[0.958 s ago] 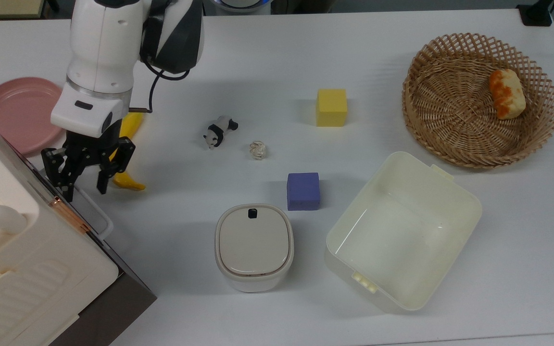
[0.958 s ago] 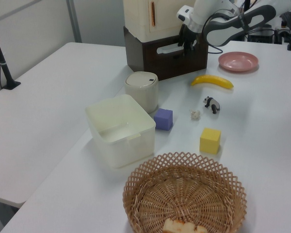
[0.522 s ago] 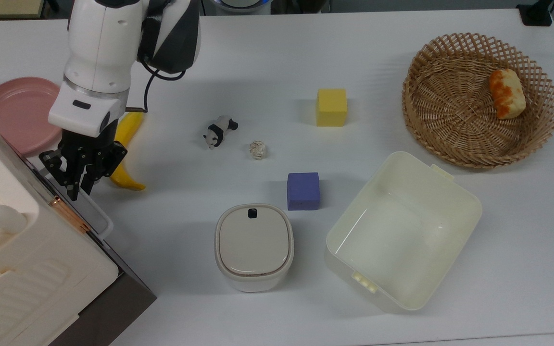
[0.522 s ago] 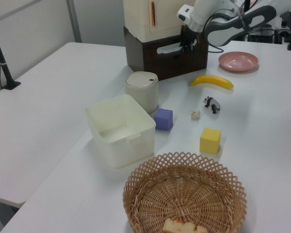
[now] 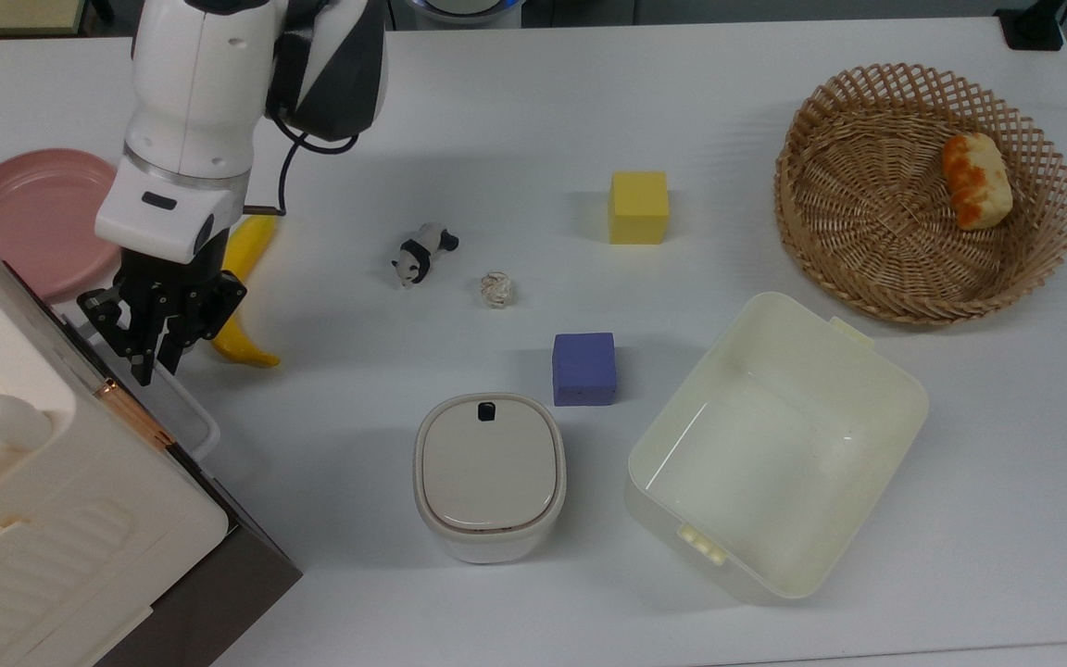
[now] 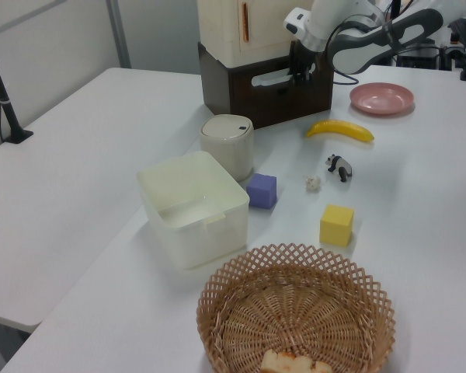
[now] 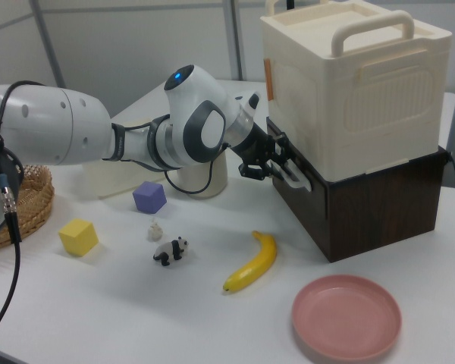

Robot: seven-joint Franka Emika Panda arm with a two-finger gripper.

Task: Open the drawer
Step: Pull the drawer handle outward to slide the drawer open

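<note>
At the top view's far left we find the drawer (image 5: 219, 519), its dark front panel under the cream cabinet (image 5: 52, 519) on the worktop (image 5: 533, 111). The claw (image 5: 152, 350) sits at the white loop handle (image 5: 191, 408), fingers clenched around its upper end. Just right of it lies a banana (image 5: 242, 278). The white arm (image 5: 209, 102) slants down from the top view's upper edge, wrist pointing at the panel.

top view: overhead, looking straight down on the bench (image 5: 533, 111), claw (image 5: 152, 357) at its left | left view: low, from the wicker basket (image 6: 295, 311) end, claw (image 6: 300, 71) far | right view: near, claw (image 7: 277, 168) centre | shared: claw, banana (image 7: 252, 263).
</note>
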